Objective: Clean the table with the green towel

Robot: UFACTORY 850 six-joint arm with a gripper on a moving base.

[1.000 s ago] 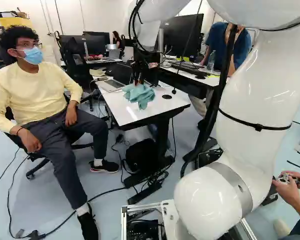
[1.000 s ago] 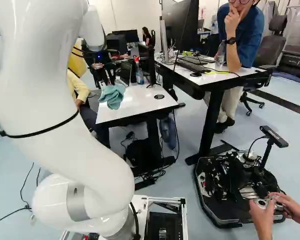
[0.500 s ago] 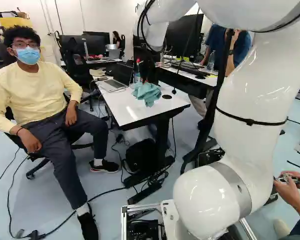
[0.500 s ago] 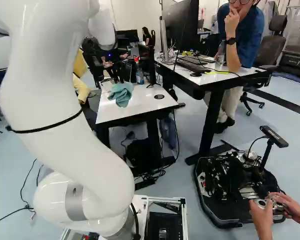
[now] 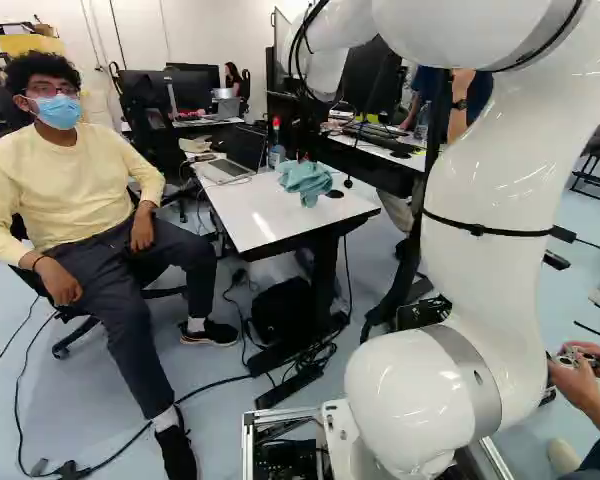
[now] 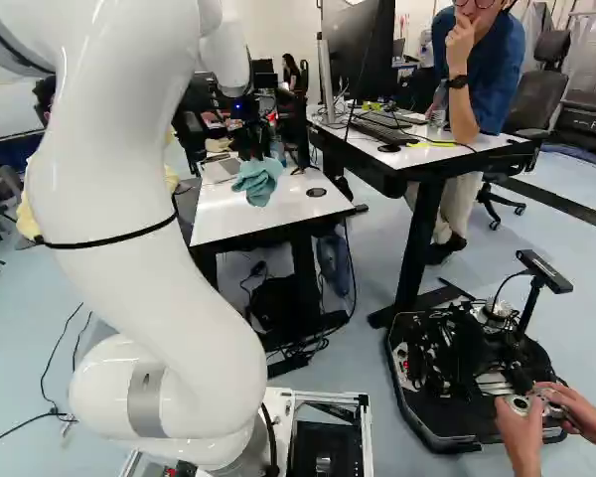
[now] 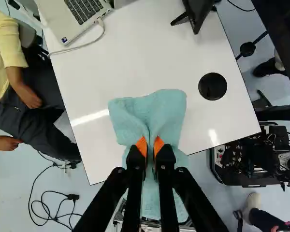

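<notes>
Both fingers of the gripper (image 6: 252, 155) clench the towel (image 7: 166, 108), the arm (image 6: 114, 149) reaching out over the table (image 7: 145, 53). Lengthwise, the towel runs from ahead of them back beneath

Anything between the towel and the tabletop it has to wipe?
Nothing visible. The gripper is shut on the green towel, over the white tabletop. The laptop, its cable and the black stand are off beyond the towel; longer strokes that way might meet them.
</notes>
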